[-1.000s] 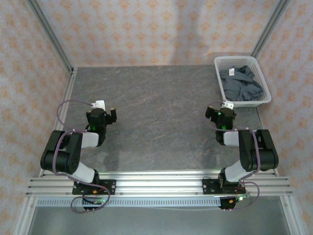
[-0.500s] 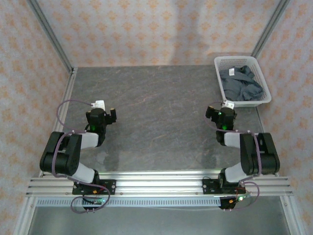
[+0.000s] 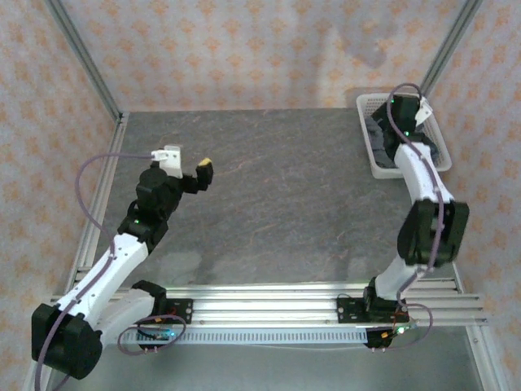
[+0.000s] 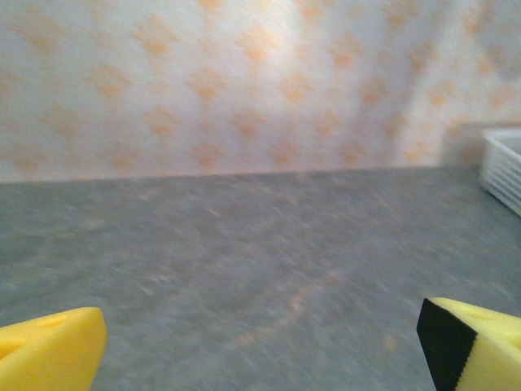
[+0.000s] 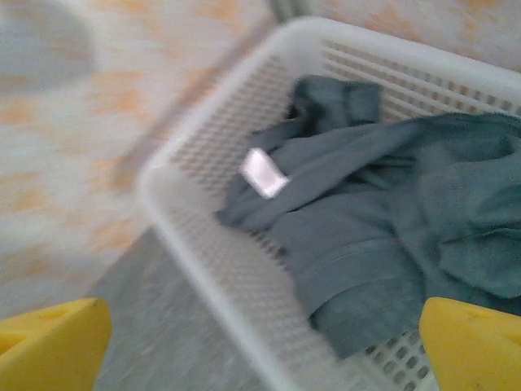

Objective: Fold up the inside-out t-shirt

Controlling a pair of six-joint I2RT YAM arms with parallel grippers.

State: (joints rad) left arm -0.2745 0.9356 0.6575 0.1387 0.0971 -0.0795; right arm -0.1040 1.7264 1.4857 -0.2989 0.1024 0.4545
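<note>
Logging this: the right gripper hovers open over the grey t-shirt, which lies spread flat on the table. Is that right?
Not quite: the right gripper hovers open over the grey t-shirt, but the shirt lies bunched up inside the white basket, not spread flat. The right wrist view shows it.

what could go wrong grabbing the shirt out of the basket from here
1. The open right fingers hang over the left side of the basket, so coming straight down might strike or snag the mesh instead of the cloth.
2. The t-shirt lies bunched in overlapping folds. A pinch may take several layers at once, and lifting could drag the basket along.
</note>
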